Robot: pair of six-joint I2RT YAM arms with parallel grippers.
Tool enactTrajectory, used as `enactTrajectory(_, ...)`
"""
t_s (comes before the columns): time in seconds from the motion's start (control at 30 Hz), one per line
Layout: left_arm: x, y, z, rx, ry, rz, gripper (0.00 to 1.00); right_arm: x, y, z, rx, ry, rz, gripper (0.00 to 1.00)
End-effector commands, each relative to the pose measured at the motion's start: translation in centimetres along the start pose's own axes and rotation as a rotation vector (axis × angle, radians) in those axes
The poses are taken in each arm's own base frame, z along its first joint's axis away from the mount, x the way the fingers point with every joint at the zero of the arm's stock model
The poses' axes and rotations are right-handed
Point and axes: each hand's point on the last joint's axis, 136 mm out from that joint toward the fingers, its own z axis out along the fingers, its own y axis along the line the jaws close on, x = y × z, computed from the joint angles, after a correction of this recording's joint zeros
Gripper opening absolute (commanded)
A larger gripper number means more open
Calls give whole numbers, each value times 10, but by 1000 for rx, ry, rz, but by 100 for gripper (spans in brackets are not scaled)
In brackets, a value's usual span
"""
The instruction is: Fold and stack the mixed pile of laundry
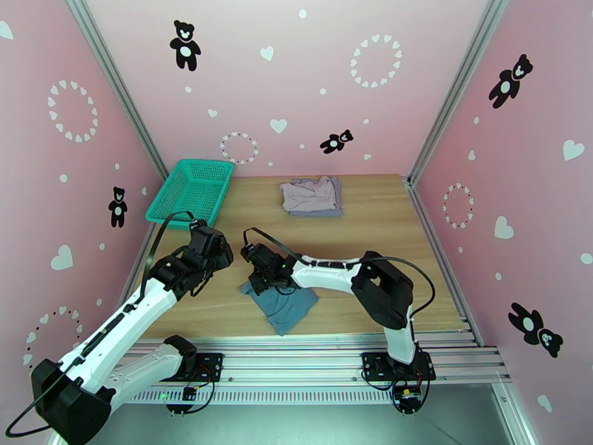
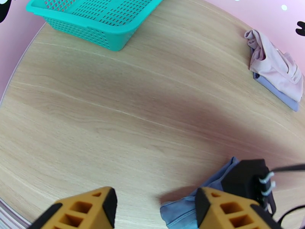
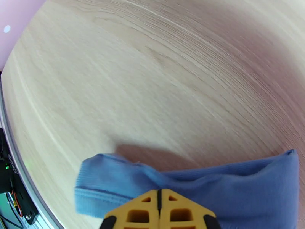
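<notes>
Here my right fingers (image 3: 171,212) are clamped on the far corner of the teal-blue top (image 3: 236,187); my left fingers (image 2: 225,210), half open and empty, hang just left.

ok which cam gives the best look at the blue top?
Top external: the blue top lies almost whole on the table, one edge under the right gripper. Right wrist gets a bunched hem close up, pinched in its shut jaws; left wrist catches one corner at the frame's bottom.
</notes>
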Motion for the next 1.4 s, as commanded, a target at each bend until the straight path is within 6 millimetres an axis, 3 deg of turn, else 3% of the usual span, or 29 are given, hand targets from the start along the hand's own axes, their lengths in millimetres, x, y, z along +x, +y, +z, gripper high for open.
enactTrajectory(0.0, 4, 6, 1, -21, 17, 2, 60, -8, 10, -14, -20, -56, -10, 0)
enactTrajectory(0.27, 11, -3, 16, -19, 65, 5, 60, 32, 15, 10, -57, 54, -12, 0)
enactTrajectory(0.43, 19, -3, 14, -6, 93, -7, 60, 34, 10, 2, -38, 54, -13, 0)
enactTrajectory(0.53, 30, -3, 8, 4, 124, -7, 61, 14, 8, -23, -39, 3, -4, 0)
enactTrajectory(0.63, 49, -10, 0, 35, 173, -14, 61, -10, -7, -68, 6, -52, 13, 3)
enactTrajectory(0.7, 69, -18, 1, 70, 233, -32, 60, -18, -25, -99, 52, -65, 39, 15)
enactTrajectory(0.73, 90, -19, 6, 81, 287, -33, 60, -17, -37, -114, 78, -56, 62, 23)
enactTrajectory(0.87, 142, -40, 22, 126, 424, -62, 60, 6, -80, -142, 112, 4, 155, 47)
enactTrajectory(0.93, 163, -53, 29, 123, 460, -50, 60, 27, -102, -142, 126, 49, 200, 56)
enactTrajectory(1.03, 184, -69, 38, 100, 495, -35, 60, 60, -124, -130, 117, 118, 268, 57)
enactTrajectory(1.13, 198, -77, 47, 65, 510, -44, 60, 86, -126, -111, 63, 152, 320, 60)
enactTrajectory(1.27, 206, -67, 63, -25, 500, -55, 60, 108, -124, -90, 27, 183, 362, 62)
enactTrajectory(1.37, 205, -61, 75, -90, 487, -16, 60, 124, -126, -76, 26, 207, 394, 50)
